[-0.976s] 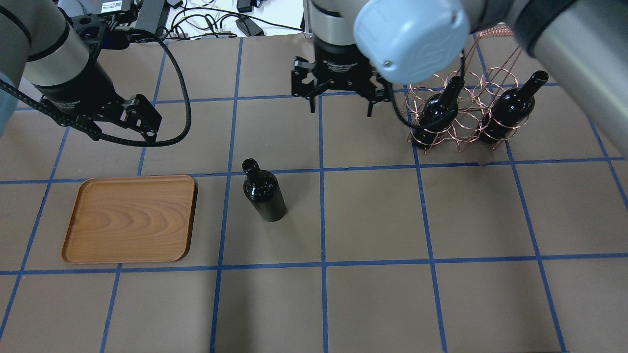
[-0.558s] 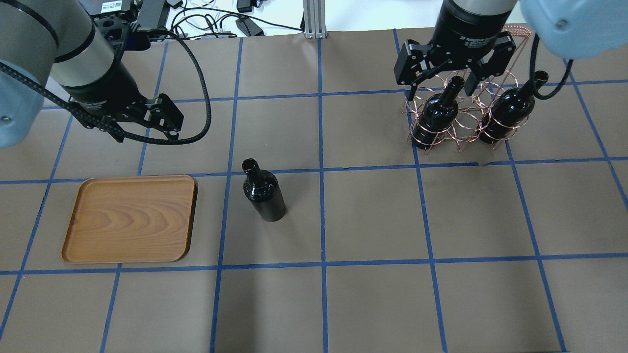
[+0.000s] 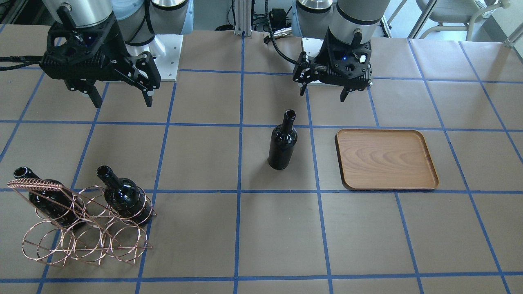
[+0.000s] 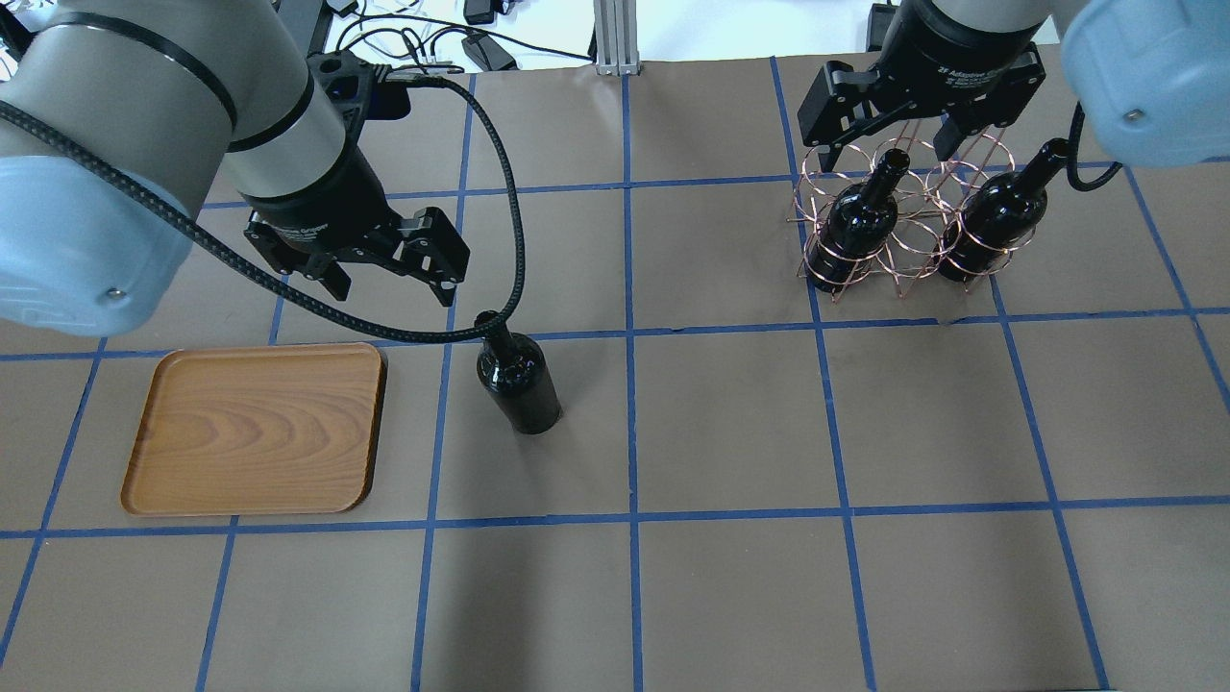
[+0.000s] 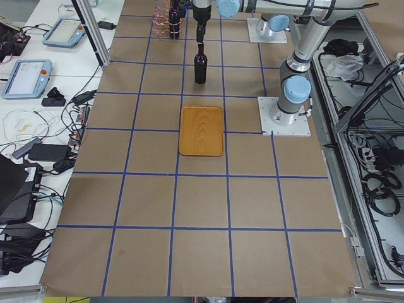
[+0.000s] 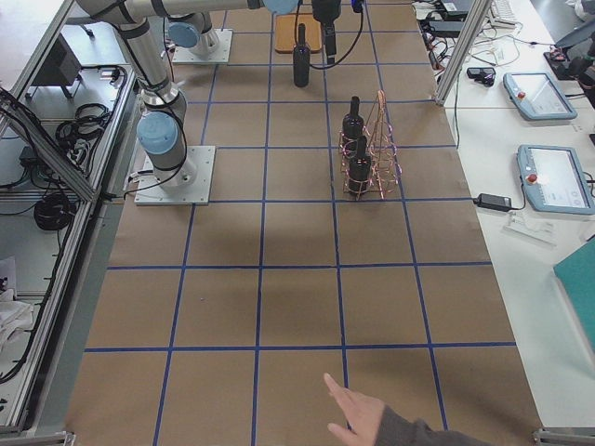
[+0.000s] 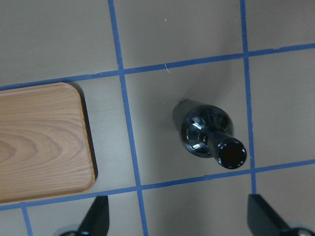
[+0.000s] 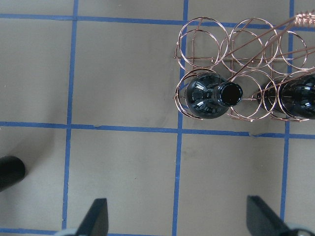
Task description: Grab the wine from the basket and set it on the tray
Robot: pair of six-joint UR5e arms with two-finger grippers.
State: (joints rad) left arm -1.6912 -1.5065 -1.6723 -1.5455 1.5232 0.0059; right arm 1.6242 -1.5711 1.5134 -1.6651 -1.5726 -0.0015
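Looks barely begun, with no wine delivered yet. Shows one bottle [image 4: 519,380] out of the basket [image 3: 83,241] and upright mid-worktop [image 4: 730,596], well in from every edge, near the tray [image 4: 255,428] but not on it. Leaves two others [image 4: 855,226] in the basket, nearer the edge across from the robot. Finds the tray bare. Has the left tool [image 3: 322,94] spread wide and holding nothing, near the free bottle's neck but not around it. Has the right tool [image 3: 123,102] likewise gaping and empty, up by the basket. Calls for lifting that bottle onto the tray next, probably. Offers a flat, matte brown face ruled by a blue tape grid [image 4: 629,332]. Includes a white bench [image 6: 483,149] with pendants [image 6: 535,93] beyond the far long edge.
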